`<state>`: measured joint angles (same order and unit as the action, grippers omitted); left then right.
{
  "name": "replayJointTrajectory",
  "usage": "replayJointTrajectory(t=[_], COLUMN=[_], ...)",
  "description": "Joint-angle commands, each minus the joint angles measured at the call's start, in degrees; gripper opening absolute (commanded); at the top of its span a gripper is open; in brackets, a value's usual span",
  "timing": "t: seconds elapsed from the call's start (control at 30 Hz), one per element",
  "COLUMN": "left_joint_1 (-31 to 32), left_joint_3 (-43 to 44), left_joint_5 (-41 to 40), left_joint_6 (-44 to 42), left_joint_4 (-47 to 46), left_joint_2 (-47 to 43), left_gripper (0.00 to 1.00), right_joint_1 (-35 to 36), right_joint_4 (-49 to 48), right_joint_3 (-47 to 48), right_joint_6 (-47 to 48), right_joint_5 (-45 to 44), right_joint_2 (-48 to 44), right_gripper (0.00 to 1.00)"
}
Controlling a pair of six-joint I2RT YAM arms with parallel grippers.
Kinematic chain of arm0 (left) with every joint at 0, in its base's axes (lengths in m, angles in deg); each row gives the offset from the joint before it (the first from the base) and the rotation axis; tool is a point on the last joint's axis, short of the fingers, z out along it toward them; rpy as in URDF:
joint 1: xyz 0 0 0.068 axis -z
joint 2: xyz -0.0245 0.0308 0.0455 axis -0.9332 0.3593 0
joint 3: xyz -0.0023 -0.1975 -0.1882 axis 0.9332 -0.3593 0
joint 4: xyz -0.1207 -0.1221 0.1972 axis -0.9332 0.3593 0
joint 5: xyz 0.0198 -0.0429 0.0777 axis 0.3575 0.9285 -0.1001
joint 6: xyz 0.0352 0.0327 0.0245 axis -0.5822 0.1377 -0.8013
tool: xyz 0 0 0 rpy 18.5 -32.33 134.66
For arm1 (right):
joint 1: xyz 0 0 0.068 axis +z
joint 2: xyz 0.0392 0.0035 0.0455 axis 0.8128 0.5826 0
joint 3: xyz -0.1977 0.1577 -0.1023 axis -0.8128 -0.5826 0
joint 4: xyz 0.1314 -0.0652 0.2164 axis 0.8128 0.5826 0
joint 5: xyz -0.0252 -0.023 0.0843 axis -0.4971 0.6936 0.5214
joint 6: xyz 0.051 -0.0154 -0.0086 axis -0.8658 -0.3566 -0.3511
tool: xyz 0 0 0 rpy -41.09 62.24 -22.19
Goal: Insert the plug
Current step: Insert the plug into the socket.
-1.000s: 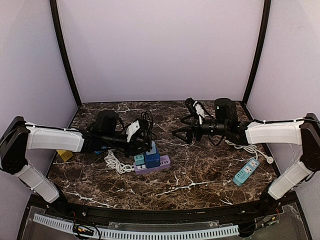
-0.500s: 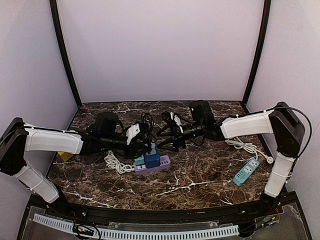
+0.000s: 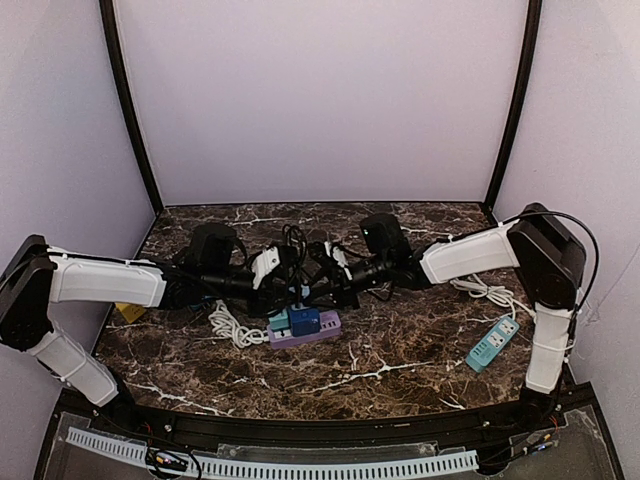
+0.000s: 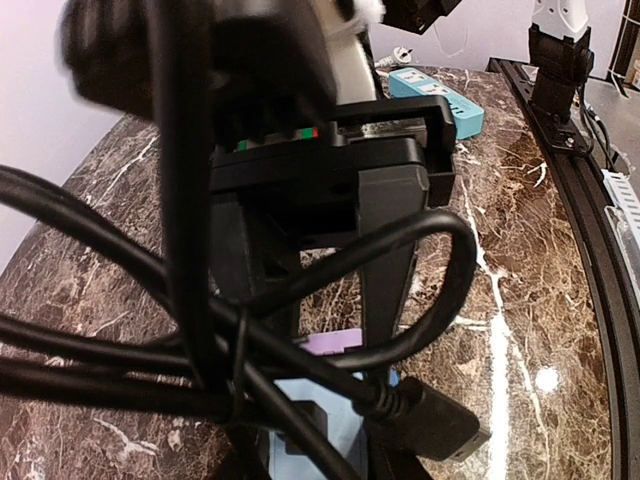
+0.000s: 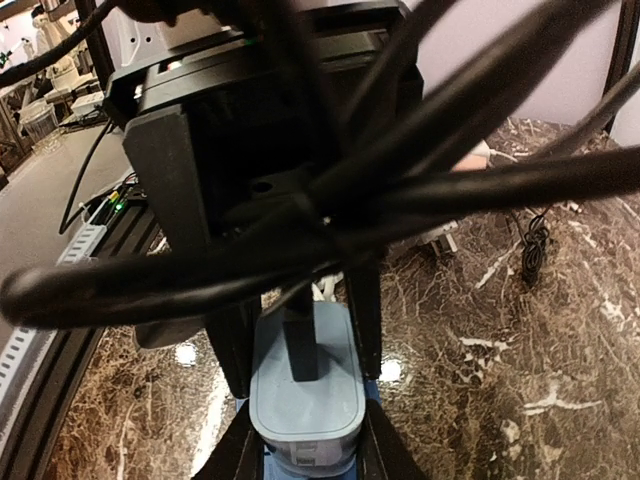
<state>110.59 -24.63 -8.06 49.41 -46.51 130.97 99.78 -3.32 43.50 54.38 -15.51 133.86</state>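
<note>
A dark marble table (image 3: 400,360) seen from above, with two robot arms reaching in from either side and meeting near its middle. A purple power strip (image 3: 330,325) lies flat there, slightly toward the left edge. A blue plug (image 3: 304,320) stands on the strip, with a smaller teal adapter (image 3: 279,320) just beside it on its left.

The right gripper (image 3: 320,290) hangs directly over the blue plug. In the right wrist view its fingers (image 5: 232,370) are closing on the two sides of the plug's rounded body, not yet clamped on the plug.

The left gripper (image 3: 290,285) sits just left of the right one, above the same strip. A tangled black cable (image 4: 120,340) crosses in front of its fingers and hides the tips, so it cannot be told what it grips. A black plug (image 4: 432,425) at the cable's end hangs just beside the fingers, above the blue plug.

A coiled white cord (image 3: 232,327) lies just left of the strip. A teal power strip (image 3: 492,343) lies well apart, near the right edge.
</note>
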Motion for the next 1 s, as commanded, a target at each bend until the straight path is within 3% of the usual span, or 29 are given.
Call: replayJointTrajectory(t=[0.0,0.1,0.17,0.23,0.27,0.33,0.53,0.7,0.97], left_joint_1=[0.01,0.01,0.01,-0.04,0.0,-0.11,-0.51,-0.53,-0.6], left_joint_3=[-1.91,-1.86,-2.08,-3.18,-3.69,-5.36,-8.42,-8.8,-8.75], left_joint_5=[-1.25,-0.83,0.53,0.9,0.98,0.86,-1.56,-0.83,0.42], left_joint_6=[-1.35,-1.66,-1.55,-0.89,-0.52,0.95,4.1,5.52,7.85], left_joint_4=[11.27,11.66,11.3,9.62,8.65,5.49,0.17,-0.47,-9.36], left_joint_2=[2.39,2.23,1.7,0.49,-0.5,-1.55,-3.13,-5.65,-4.71], left_gripper=[0.01,0.01,0.01,0.34,0.57,0.67,0.52,0.52,0.51], right_joint_1=[0.38,0.38,0.36,0.3,0.22,-0.08,-0.68,-0.72,-1.0], right_joint_4=[-3.8,-3.95,-3.86,-3.49,-3.05,-2.09,-1.55,-1.2,-5.09], right_joint_3=[0.9,0.33,-0.28,-0.59,-0.52,0.16,0.57,0.44,0.47], right_joint_6=[-0.55,0.48,1.34,2.55,3.14,4.1,5.6,6.32,5.85], right_joint_5=[-0.67,-0.27,-0.21,-0.29,-0.15,0.21,1.47,2.58,3.28], right_joint_2=[0.42,-0.09,-0.22,-0.08,0.06,0.49,1.05,1.5,1.7], right_gripper=[0.2,0.03,0.0,0.0,0.0,0.0,0.0,0.0,0.0])
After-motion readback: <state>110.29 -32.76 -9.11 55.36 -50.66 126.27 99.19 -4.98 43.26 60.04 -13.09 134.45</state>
